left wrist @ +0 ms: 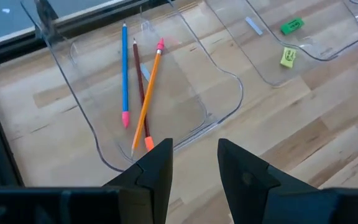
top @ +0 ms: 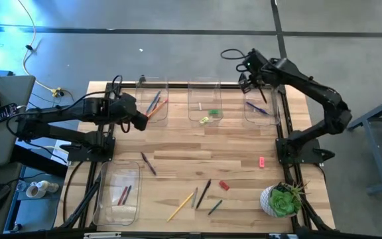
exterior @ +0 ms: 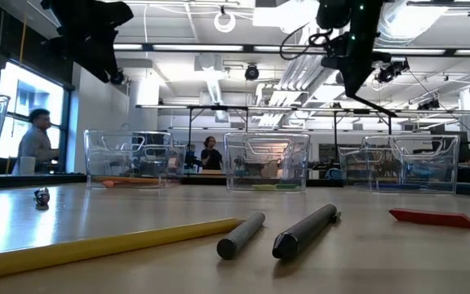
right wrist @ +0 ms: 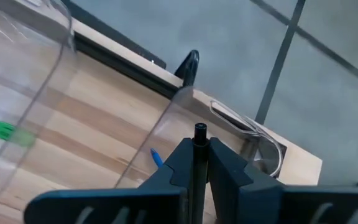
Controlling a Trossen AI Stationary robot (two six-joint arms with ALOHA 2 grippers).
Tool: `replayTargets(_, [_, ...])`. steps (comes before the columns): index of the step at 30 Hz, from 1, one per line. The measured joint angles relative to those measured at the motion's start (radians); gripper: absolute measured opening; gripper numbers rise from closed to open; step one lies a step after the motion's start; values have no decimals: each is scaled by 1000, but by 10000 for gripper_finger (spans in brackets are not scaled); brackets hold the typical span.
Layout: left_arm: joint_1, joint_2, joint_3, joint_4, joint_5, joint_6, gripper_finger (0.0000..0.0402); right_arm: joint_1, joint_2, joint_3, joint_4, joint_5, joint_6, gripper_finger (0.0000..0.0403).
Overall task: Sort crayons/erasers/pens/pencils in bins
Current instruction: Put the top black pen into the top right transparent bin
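The right gripper is held above the far right bin, its fingers closed on a dark pen that stands upright between them in the right wrist view. Under it in that bin a blue pen is seen lying on the floor of the tray.

The left gripper is positioned just beside the near edge of the far left bin, with its fingers parted and nothing between them. In this bin a blue pencil, an orange pencil and a dark red stick are laid side by side, partly crossing.

The middle far bin is occupied by a green eraser, a yellow eraser and a small pale piece that cannot be identified.

A long bin at the near left of the table is seen holding two short reddish crayons.

Loose on the wooden table are found a dark pen, a yellow pencil, a dark pen, a red eraser, a green-tinted stick and a pink eraser. A potted plant is placed at the near right corner
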Motion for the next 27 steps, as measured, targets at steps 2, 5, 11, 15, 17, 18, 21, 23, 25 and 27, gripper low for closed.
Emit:
replayTargets(2, [0, 12, 0, 0, -2, -10, 115, -30, 4, 0, -1, -22, -30, 18])
replayTargets(5, [0, 31, 0, 0, -12, -39, 115, -71, 6, 0, -12, -52, -67, 18])
replayTargets(11, [0, 74, 0, 1, -22, -97, 115, -131, 5, -14, -15, -87, -133, 18])
replayTargets(15, [0, 104, 0, 1, -24, -138, 115, -154, -9, -112, 29, -130, -152, 18])
replayTargets(17, [0, 121, 0, 0, -23, -162, 115, -154, -20, -166, 78, -146, -155, 18])
replayTargets(18, [0, 129, 0, 1, -23, -175, 115, -154, -23, -190, 104, -165, -159, 18])
replayTargets(21, [0, 156, 0, 1, -20, -205, 115, -153, -30, -244, 187, -204, -164, 18])
replayTargets(23, [0, 175, 0, 1, -19, -212, 115, -153, -31, -270, 231, -211, -171, 18])
replayTargets(25, [-1, 194, 0, 1, -13, -218, 115, -153, -31, -294, 269, -216, -173, 18])
replayTargets(27, [-1, 214, 0, 1, 4, -238, 115, -154, -31, -317, 304, -235, -175, 18])
